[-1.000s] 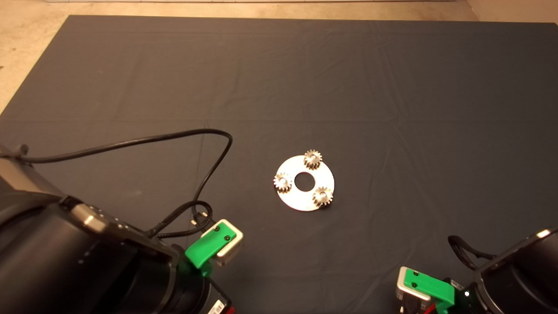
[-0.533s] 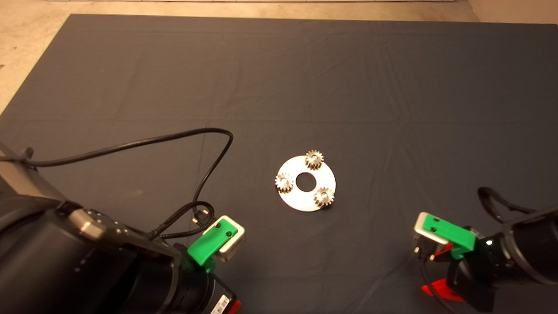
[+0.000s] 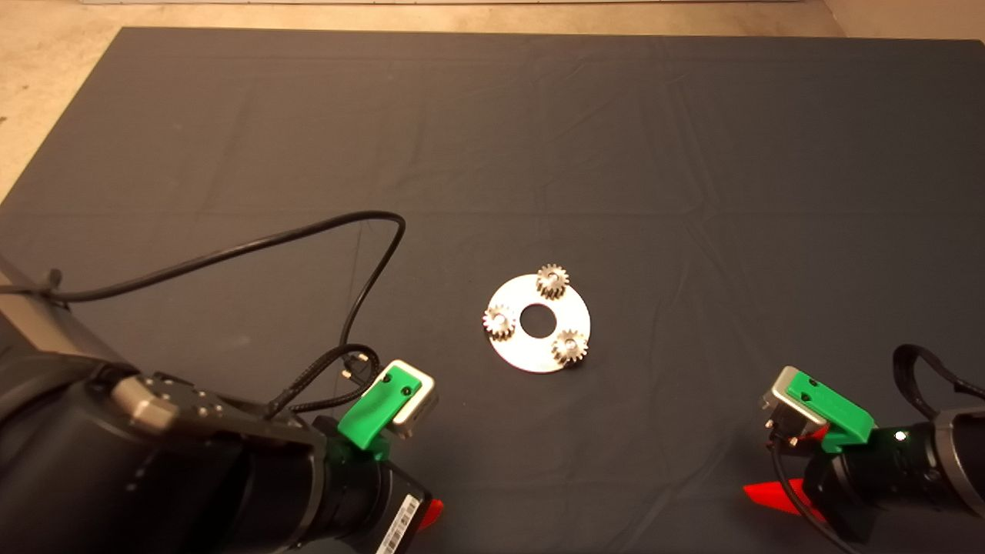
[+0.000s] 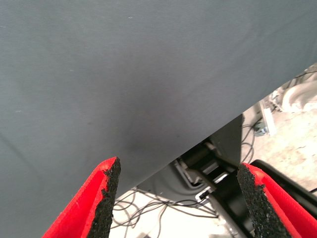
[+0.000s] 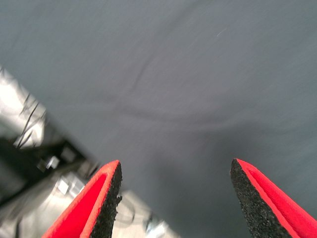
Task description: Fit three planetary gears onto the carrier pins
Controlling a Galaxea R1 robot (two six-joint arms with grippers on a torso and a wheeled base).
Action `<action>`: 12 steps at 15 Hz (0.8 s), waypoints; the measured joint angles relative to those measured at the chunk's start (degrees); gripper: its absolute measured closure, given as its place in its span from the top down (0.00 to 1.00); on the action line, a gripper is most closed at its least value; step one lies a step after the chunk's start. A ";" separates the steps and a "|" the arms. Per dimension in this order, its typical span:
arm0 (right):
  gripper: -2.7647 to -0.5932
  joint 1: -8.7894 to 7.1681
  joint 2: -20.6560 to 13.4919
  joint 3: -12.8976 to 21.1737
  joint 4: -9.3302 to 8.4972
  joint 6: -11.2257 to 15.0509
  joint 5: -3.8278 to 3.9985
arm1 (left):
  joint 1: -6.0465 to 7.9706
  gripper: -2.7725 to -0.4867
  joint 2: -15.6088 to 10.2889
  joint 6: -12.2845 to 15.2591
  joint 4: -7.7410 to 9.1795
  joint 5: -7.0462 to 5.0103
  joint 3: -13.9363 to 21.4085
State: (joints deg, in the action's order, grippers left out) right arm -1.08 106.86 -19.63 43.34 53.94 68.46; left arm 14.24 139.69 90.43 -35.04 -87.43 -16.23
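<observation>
A flat silver disc (image 3: 514, 348) with a centre hole lies mid-mat in the head view. Three small planetary gears sit on it around the hole: one at the far side (image 3: 552, 281), one at the left (image 3: 499, 322), one at the near right (image 3: 569, 347). The carrier pins are covered by the gears; only a bright spot shows in each bore. My left gripper (image 4: 178, 171) hangs open near the mat's front edge, lower left of the disc. My right gripper (image 5: 176, 168) is open over bare mat, lower right of the disc. Neither holds anything.
A black cable (image 3: 308, 238) loops from the left arm across the mat to the left of the disc. Past the mat's edge, both wrist views show floor clutter with cables (image 4: 148, 203). Pale floor (image 3: 46, 69) borders the mat at the far left.
The right arm has swung to the right and farther onto the mat, its gripper turning. The left arm shifted only slightly. The disc and gears stayed put.
</observation>
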 joint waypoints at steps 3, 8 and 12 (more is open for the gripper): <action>0.47 4.24 2.56 0.00 3.09 0.85 0.63 | -1.63 0.50 -0.09 0.22 -1.37 -0.05 0.00; 0.47 4.61 2.82 0.00 3.87 1.04 1.40 | -2.61 0.50 -0.52 0.37 -2.96 -0.07 0.00; 0.47 4.61 2.84 0.00 4.81 1.04 1.71 | -3.47 0.50 -0.55 0.41 -5.33 -0.02 0.00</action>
State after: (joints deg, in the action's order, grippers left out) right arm 3.52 109.70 -19.63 48.15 54.98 70.17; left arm 10.77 139.14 90.84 -40.37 -87.46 -16.23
